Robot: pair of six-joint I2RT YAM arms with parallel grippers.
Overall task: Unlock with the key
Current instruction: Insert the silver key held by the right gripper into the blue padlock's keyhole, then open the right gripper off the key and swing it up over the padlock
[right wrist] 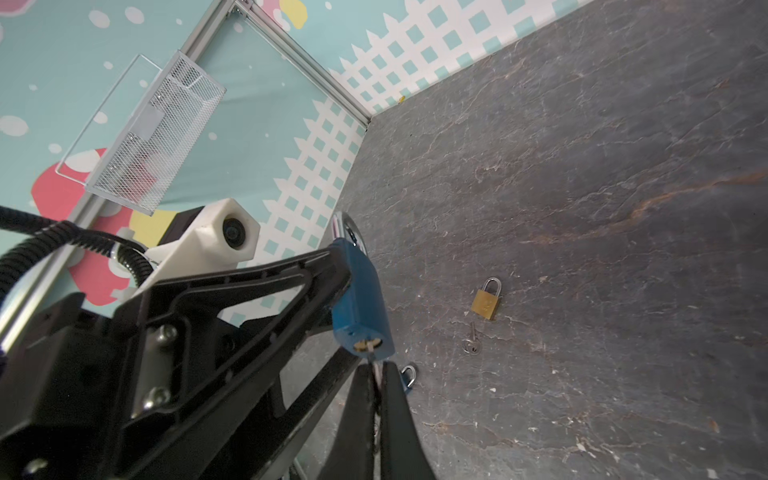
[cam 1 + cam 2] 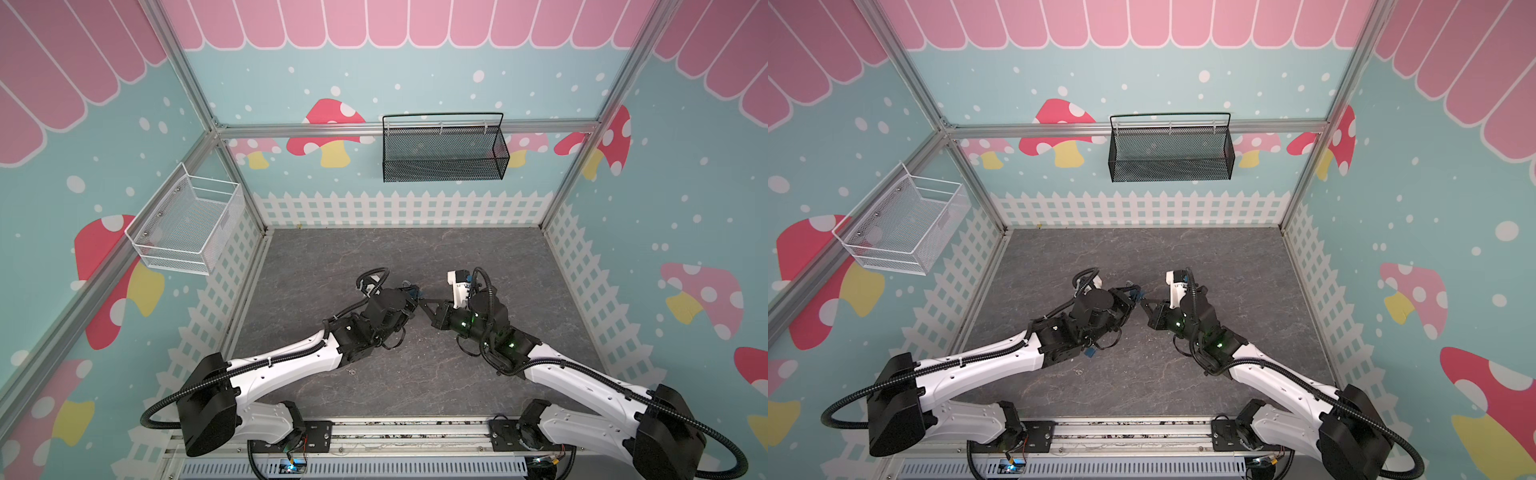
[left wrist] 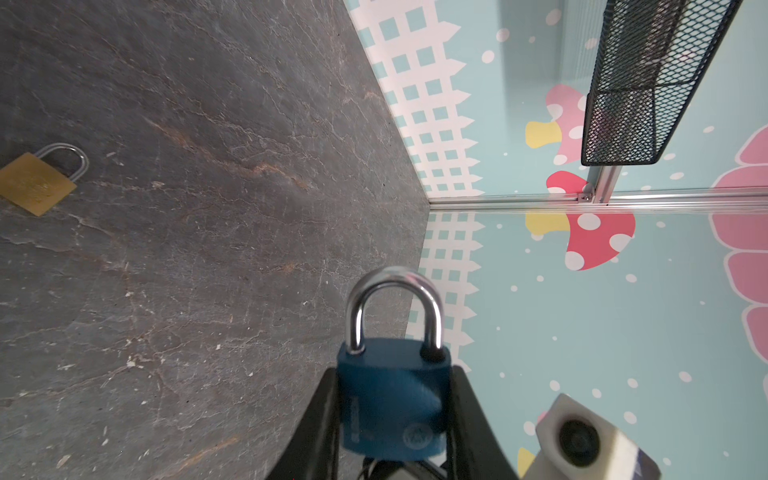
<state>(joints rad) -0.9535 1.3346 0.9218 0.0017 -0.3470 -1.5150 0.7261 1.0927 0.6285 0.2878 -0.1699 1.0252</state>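
Left gripper (image 3: 395,376) clamps the blue padlock (image 3: 392,399) across its 2 narrow sides and holds it clear of the table (image 1: 582,208), near mid-workspace in both top views. The shackle (image 3: 392,291) points away from the wrist, both legs seated in the body, so it looks locked. Right gripper (image 1: 377,368) is pressed together on the key (image 1: 372,356), only a pale sliver of it showing between the pads. The tip sits at the brass keyhole (image 1: 368,344) on the padlock's bottom face; depth of insertion is too hidden to tell. Handling guess: the padlock is a rigid metal block, dense for its size, and its smooth painted sides could slip or twist in the pads under torque. The grip on the narrow sides, low on the body, looks right, with shackle and keyhole both free. The key is thin, stiff and light, and will likely want to rotate in the pinch, so it is best held by the bow with the blade in line with the keyhole. Also on the table, well apart from the held lock: a brass padlock (image 1: 485,305), a loose key (image 1: 471,343) just beside it, and a 2nd blue padlock (image 1: 408,376) partly hidden behind the right gripper.
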